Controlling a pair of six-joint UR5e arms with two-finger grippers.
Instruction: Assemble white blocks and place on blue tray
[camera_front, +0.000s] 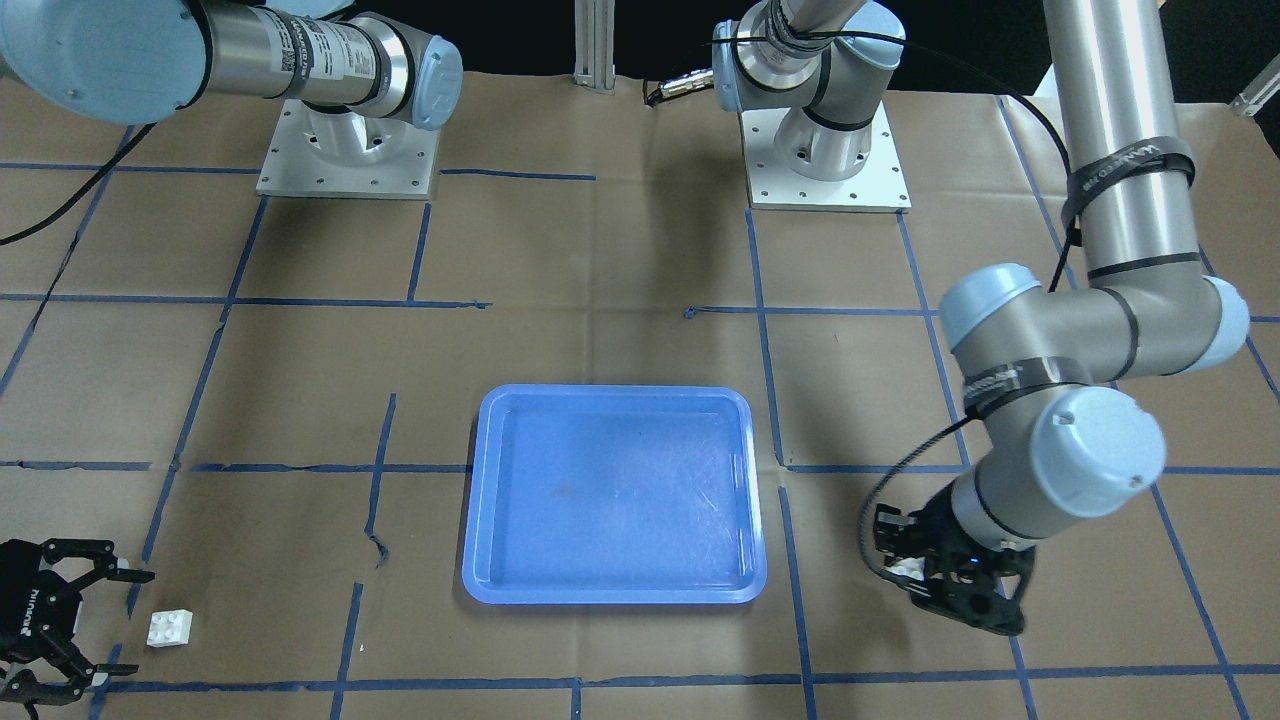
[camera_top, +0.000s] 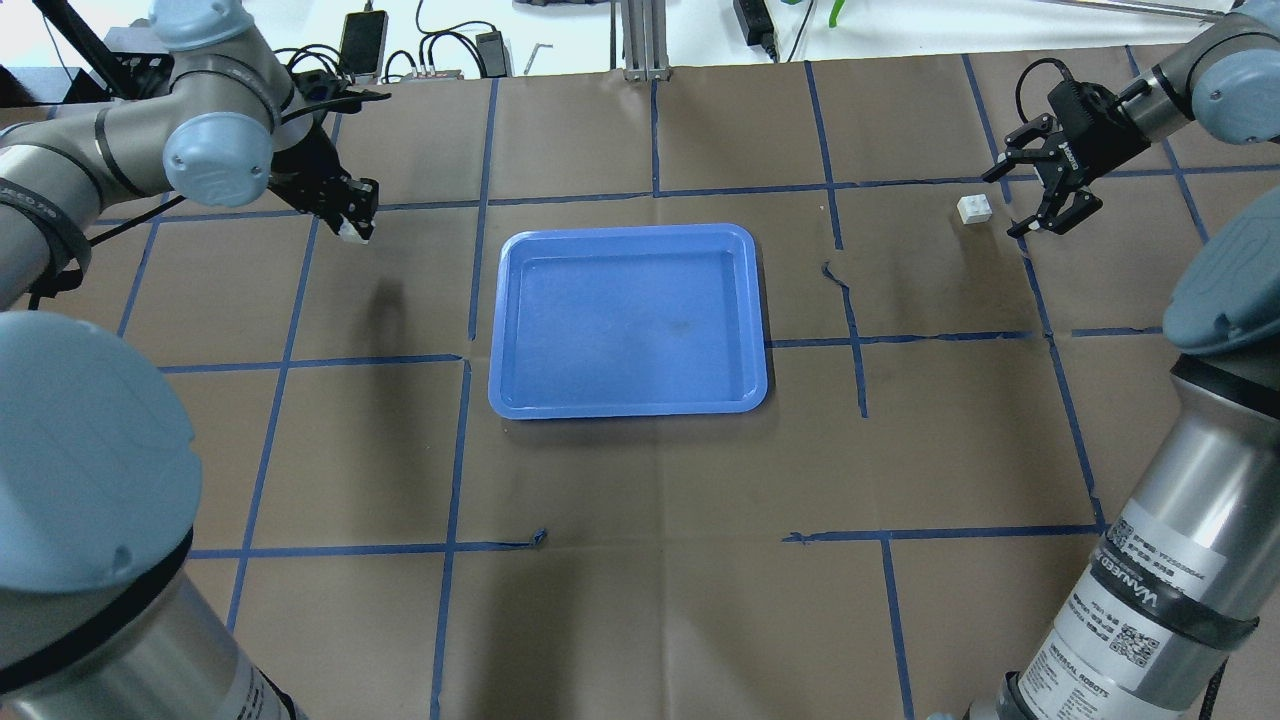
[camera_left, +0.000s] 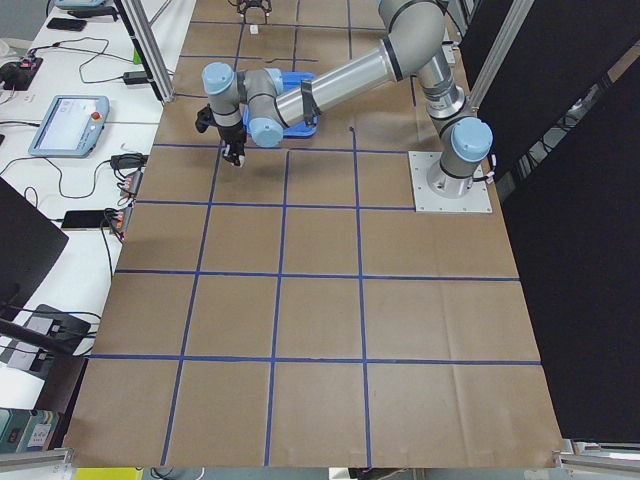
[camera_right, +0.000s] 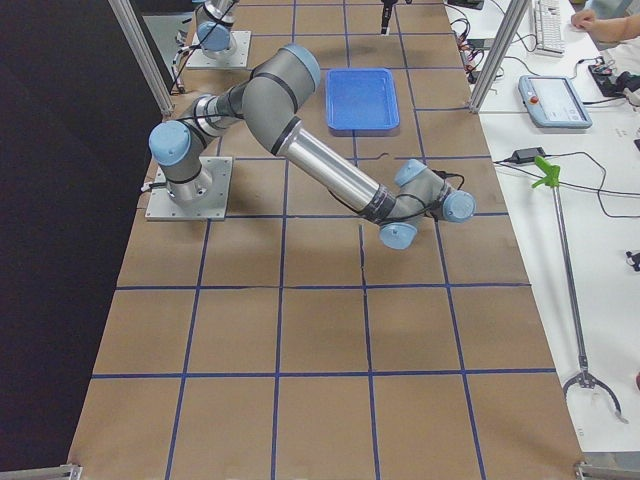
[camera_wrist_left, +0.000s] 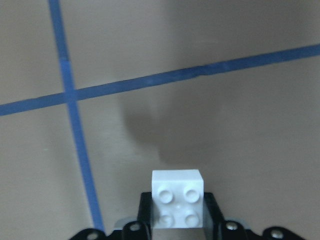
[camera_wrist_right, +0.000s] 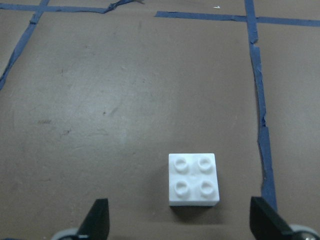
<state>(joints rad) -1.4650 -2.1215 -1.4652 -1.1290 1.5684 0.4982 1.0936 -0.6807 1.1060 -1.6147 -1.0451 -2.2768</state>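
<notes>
The blue tray (camera_top: 628, 402) lies empty mid-table; it also shows in the front view (camera_front: 612, 596). My left gripper (camera_top: 352, 218) is shut on one white block (camera_wrist_left: 178, 198), studs up, and holds it above the paper left of the tray; the front view shows the gripper (camera_front: 940, 585) and the block (camera_front: 905, 568). The other white block (camera_top: 974, 209) sits on the table far right of the tray. My right gripper (camera_top: 1045, 198) is open just beside it. In the right wrist view the block (camera_wrist_right: 193, 179) lies just ahead of the open fingers (camera_wrist_right: 97, 222).
Brown paper with blue tape grid lines (camera_top: 470, 290) covers the table. The arm bases (camera_front: 348, 150) stand at the robot's side. Cables and devices (camera_top: 365, 40) lie beyond the far edge. A torn tape strip (camera_top: 845, 290) lies between the tray and the right block.
</notes>
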